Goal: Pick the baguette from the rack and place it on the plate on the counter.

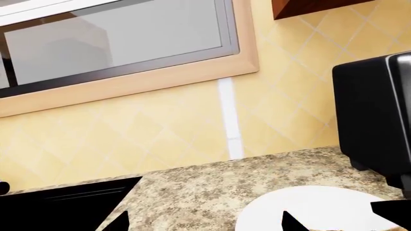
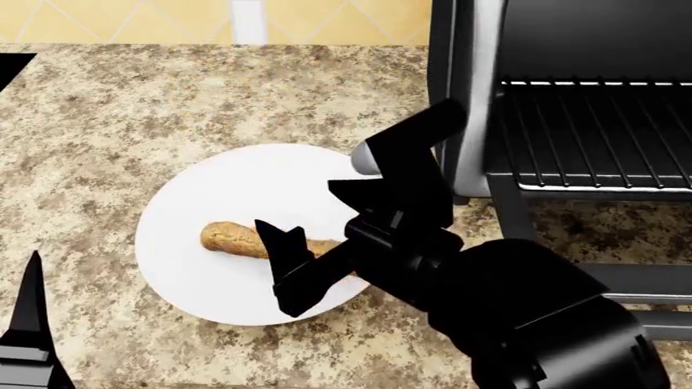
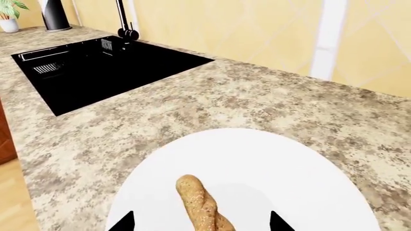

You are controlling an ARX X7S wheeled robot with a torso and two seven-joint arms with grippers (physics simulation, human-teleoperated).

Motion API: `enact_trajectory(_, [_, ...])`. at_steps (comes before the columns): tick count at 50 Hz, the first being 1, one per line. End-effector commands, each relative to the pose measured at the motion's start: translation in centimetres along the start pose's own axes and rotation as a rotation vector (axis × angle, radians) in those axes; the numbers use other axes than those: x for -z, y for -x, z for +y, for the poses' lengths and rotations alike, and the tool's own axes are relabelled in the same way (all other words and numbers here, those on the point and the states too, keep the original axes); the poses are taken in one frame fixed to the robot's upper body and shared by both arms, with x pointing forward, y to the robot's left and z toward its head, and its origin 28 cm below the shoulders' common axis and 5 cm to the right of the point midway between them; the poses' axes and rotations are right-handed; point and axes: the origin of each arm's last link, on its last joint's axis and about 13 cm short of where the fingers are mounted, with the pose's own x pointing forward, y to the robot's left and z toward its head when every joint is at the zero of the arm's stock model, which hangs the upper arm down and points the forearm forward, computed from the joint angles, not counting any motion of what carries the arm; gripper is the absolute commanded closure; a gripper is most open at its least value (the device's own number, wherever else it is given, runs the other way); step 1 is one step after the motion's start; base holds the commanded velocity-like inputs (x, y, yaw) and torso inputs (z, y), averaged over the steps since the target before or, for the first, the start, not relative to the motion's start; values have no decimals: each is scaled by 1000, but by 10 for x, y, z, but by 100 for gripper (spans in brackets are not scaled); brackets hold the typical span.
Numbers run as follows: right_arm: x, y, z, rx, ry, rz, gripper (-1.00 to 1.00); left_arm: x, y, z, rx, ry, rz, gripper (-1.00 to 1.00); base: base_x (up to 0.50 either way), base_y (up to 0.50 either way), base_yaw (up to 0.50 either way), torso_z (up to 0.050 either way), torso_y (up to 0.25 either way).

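The baguette [image 2: 240,240] lay flat on the plate [image 2: 206,284], right between the right pincer [image 3: 202,222] tips, which stood apart on either side of it, not clamping! The rack [image 2: 595,130] sat bare behind. Best move, I judged: lift straight up, clear of the crust, without nudging it. Left pincer [image 2: 27,324] hung aside; its state I couldn't tell.

The wall [image 1: 160,130] is covered in soft yellow tiles set like diamonds, with one white stripe [image 1: 229,120] running up it. A window [image 1: 122,38] with a pale wooden frame and grey glass sits high on the wall. A dark red-brown wooden cupboard [image 1: 308,6] hangs in the corner. A black sink [image 3: 96,67] with a thin black tap [image 3: 123,21] is sunk into the top. A small green plant in a white pot [image 3: 9,17] stands far back, beside a dark vase [image 3: 55,17].
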Motion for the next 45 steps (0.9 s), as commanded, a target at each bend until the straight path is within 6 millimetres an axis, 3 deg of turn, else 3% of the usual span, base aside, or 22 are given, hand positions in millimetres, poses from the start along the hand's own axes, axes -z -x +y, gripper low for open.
enact_trajectory(1, [-11, 3, 4, 10, 11, -75, -100, -3, -3, 0, 7, 29, -23, -100, 0, 0, 0, 0, 0])
enact_trajectory(9, [-29, 19, 14, 21, 26, -165, -100, -3, -7, -2, 15, 29, -23, -100, 0, 0, 0, 0, 0])
enact_trajectory(22, [-62, 53, 49, 19, 85, -317, -100, -3, -7, -3, 17, 28, -20, -100, 0, 0, 0, 0, 0])
enact_trajectory(33, [-64, 78, 75, 21, 88, -400, -100, -1, -9, -4, 21, 28, -14, -100, 0, 0, 0, 0, 0])
enact_trajectory(45, [-61, 102, 90, 78, 86, -452, -100, -1, -11, -7, 32, 20, -12, -100, 0, 0, 0, 0, 0])
